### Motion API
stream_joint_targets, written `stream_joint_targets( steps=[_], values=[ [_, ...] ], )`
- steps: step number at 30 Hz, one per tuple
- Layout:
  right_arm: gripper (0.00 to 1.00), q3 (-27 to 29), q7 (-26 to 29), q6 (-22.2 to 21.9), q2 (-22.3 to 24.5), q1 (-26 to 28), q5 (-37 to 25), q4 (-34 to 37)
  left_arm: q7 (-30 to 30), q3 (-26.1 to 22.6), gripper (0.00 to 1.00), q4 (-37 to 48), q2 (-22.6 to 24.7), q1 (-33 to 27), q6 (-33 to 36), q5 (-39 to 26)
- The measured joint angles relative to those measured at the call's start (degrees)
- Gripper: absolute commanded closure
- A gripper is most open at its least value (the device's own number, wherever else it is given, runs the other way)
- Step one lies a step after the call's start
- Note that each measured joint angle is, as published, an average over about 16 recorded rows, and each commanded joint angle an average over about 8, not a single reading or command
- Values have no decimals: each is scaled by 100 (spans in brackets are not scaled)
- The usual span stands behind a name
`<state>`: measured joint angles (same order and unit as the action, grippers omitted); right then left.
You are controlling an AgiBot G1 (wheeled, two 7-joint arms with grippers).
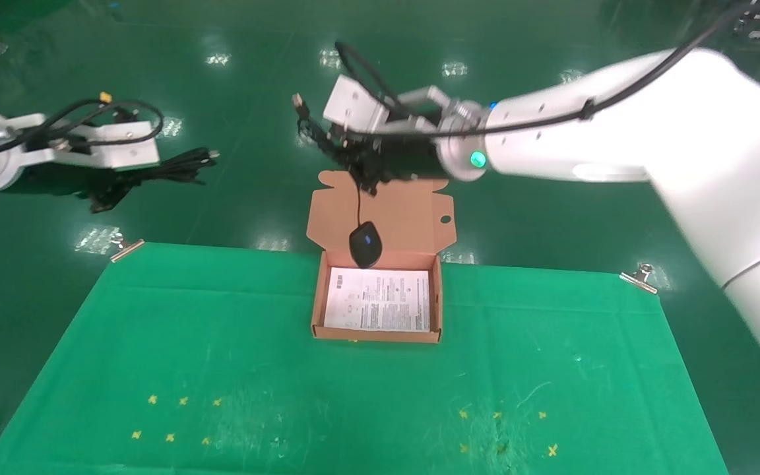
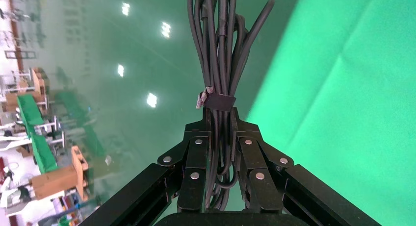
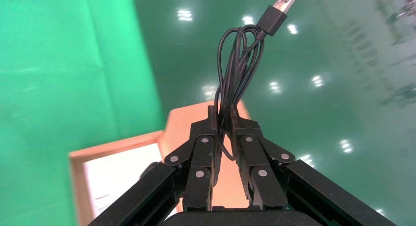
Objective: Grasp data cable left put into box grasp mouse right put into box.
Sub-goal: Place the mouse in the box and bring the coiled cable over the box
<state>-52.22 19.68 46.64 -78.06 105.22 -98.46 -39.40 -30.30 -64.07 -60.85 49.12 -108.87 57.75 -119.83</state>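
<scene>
My left gripper [image 1: 130, 177] hangs out past the table's far left corner, shut on the data cable [image 1: 182, 163], a tied black bundle. The left wrist view shows the bundle [image 2: 218, 64] clamped between the fingers [image 2: 196, 157]. My right gripper [image 1: 348, 150] is above the box's raised lid [image 1: 406, 214], shut on the coiled cord [image 3: 235, 69] of the mouse, with the USB plug [image 3: 277, 12] sticking out. The mouse [image 1: 365, 244] dangles on its cord at the box's back wall. The box [image 1: 380, 334] lies open on the table with a white printed sheet [image 1: 380, 300] inside.
The table is covered by a green cloth [image 1: 221, 369] held by metal clips at the far left [image 1: 126, 249] and far right [image 1: 640, 277] corners. Small yellow marks [image 1: 175, 415] lie near the front. A shiny green floor surrounds the table.
</scene>
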Motion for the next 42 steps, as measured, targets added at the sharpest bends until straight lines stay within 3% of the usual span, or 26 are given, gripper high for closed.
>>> stream_joint_targets(
  steps=[12, 28, 42],
  values=[
    [100, -856, 146, -272, -36, -259, 567, 24, -495, -73, 100, -546, -252, 41, 312, -311],
    [100, -1819, 363, -849, -36, -441, 1515, 125, -635, -80, 100, -691, -289, 66, 342, -392],
    [100, -2480, 331, -1145, -40, -609, 1716, 646, -643, -80, 100, -700, -291, 68, 343, -397]
  ],
)
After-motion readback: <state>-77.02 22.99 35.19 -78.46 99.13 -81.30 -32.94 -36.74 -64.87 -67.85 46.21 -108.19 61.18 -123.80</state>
